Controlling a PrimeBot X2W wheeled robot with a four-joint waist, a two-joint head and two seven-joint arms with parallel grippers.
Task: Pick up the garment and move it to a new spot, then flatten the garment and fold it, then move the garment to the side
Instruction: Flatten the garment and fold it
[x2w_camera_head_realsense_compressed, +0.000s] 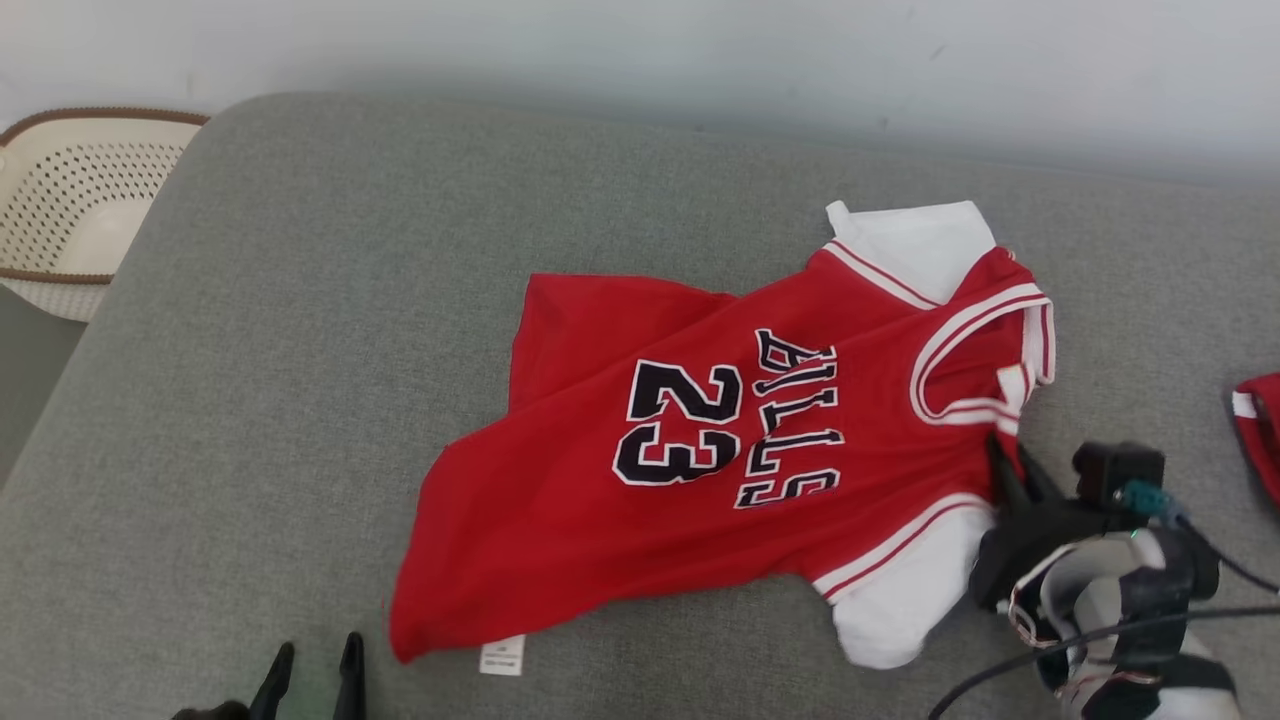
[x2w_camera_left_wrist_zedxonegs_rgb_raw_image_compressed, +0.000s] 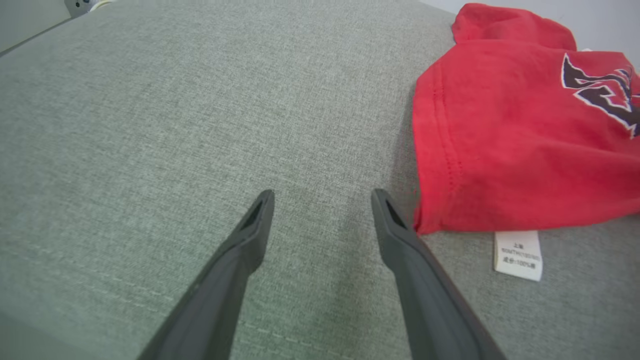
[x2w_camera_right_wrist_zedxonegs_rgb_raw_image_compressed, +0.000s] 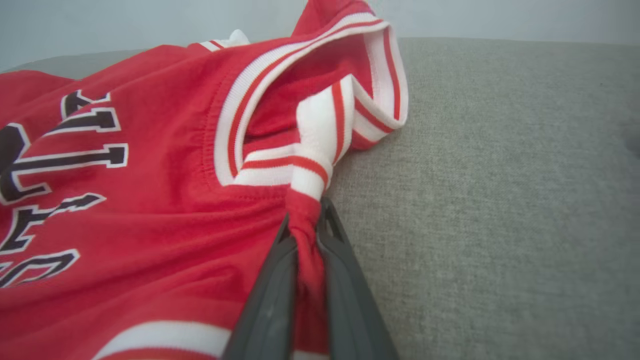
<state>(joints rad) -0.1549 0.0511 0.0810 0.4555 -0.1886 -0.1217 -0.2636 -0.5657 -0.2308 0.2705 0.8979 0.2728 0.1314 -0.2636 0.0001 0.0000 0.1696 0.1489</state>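
The garment (x2w_camera_head_realsense_compressed: 700, 450), a red jersey with black "BULLS 23" lettering and white sleeves, lies spread and rumpled on the grey cushion, neck toward the right. My right gripper (x2w_camera_head_realsense_compressed: 1005, 455) is shut on a pinch of red cloth at the shoulder just below the striped neck trim (x2w_camera_right_wrist_zedxonegs_rgb_raw_image_compressed: 310, 165); the fabric is squeezed between both fingers (x2w_camera_right_wrist_zedxonegs_rgb_raw_image_compressed: 270, 300). My left gripper (x2w_camera_head_realsense_compressed: 312, 660) stands open at the lower left, just left of the hem corner (x2w_camera_left_wrist_zedxonegs_rgb_raw_image_compressed: 425, 220), its fingers (x2w_camera_left_wrist_zedxonegs_rgb_raw_image_compressed: 250, 235) apart over bare cushion. A white care label (x2w_camera_left_wrist_zedxonegs_rgb_raw_image_compressed: 518, 254) sticks out beside the hem.
The grey cushion (x2w_camera_head_realsense_compressed: 300, 350) has free room to the left and behind the jersey. A cream perforated basket (x2w_camera_head_realsense_compressed: 70, 200) sits off the cushion's far left corner. Another red-and-white piece of cloth (x2w_camera_head_realsense_compressed: 1262, 430) lies at the right edge. A pale wall runs behind.
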